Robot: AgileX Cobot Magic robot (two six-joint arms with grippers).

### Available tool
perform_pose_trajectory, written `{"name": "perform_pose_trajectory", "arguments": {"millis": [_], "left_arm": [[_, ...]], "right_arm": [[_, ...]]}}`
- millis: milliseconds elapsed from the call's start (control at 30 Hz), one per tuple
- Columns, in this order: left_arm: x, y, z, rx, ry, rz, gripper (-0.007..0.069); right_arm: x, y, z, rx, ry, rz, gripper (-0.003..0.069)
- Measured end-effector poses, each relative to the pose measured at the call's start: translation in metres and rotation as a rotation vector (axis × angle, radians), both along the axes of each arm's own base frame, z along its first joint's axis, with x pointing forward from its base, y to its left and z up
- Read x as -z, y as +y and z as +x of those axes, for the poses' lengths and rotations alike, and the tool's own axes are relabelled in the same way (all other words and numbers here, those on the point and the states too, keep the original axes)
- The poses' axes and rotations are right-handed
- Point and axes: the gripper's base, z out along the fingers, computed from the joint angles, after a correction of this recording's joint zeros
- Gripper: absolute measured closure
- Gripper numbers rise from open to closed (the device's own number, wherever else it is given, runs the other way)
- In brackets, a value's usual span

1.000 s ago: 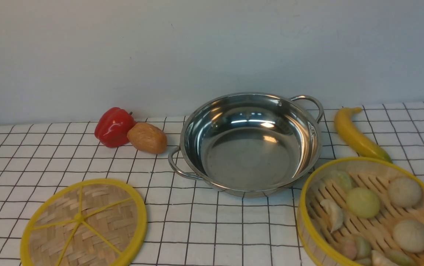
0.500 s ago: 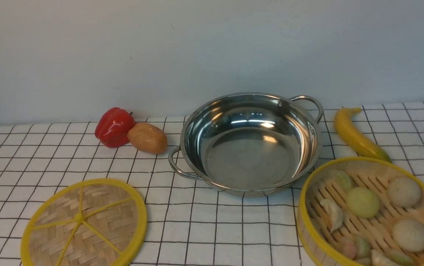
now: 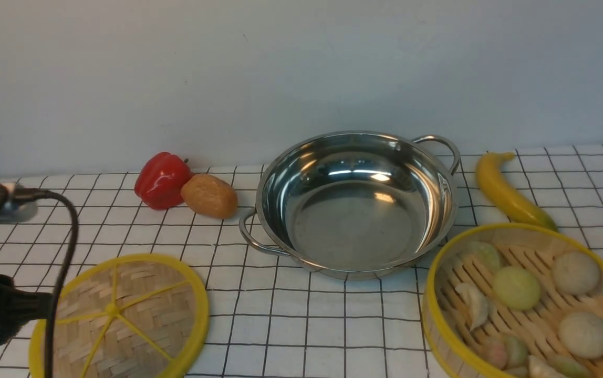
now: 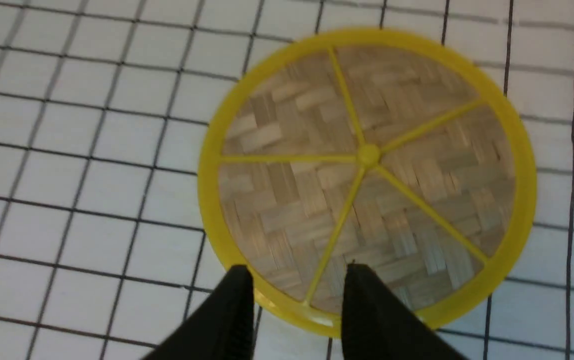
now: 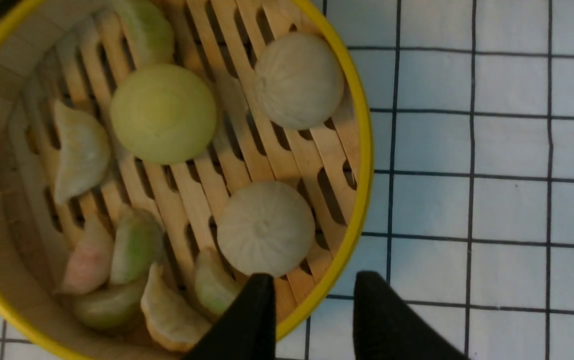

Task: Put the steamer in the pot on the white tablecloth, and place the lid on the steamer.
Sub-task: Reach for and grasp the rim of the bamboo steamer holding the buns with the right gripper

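Since the pot stands empty at the middle of the white tablecloth, neither step is done yet. Steamer: upright on the cloth just beside the pot, on the robot's right and nearer the robot, loaded with pale buns and dumplings. Lid: flat on the cloth on the left, well apart from the pot. Right hand: fingers apart, nothing gripped. One finger lies over the slatted floor and the other over the cloth outside, so the yellow rim runs between them; height above the rim cannot be told. Left hand: likewise released, fingers over the stretch of the lid's rim where a spoke meets it. Handling, judged: the steamer looks light and stiff, and its bamboo wall should take a pinch without give. Take it at the wall just under the rim, one finger in and one out, clear of the nearest bun. Contents sit loose, so keep it level or they roll; a one-sided hold will want to tip. The pot is only slightly wider, so centre before lowering. The lid is thin, light and lies flush; its thick rim offers the only real purchase, as the spokes look too slender.
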Motion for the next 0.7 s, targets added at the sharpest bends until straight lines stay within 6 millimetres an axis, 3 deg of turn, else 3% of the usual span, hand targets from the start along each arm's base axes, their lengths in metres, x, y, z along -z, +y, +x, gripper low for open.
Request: {"name": "perform_pose_trajectory", "arguments": {"millis": [67,333,500,700], "left_arm": [[0.016,-0.001,0.018,0.037,0.103,-0.025,0.0382],[0.047,-0.002,0.045,0.055,0.236,-0.062,0.0382],[0.053,-0.001,0.051,0.054,0.231,-0.062,0.0382],[0.053,-0.001,0.053,0.050,0.207,-0.065,0.0382]], "right_arm": [[0.014,0.001,0.014,0.000,0.034,-0.002,0.0419],[0.035,-0.016,0.031,0.074,0.083,0.000,0.0417],[0.042,-0.034,0.035,0.136,0.099,0.011,0.0417],[0.054,-0.029,0.043,0.107,0.128,0.105,0.0417]]}}
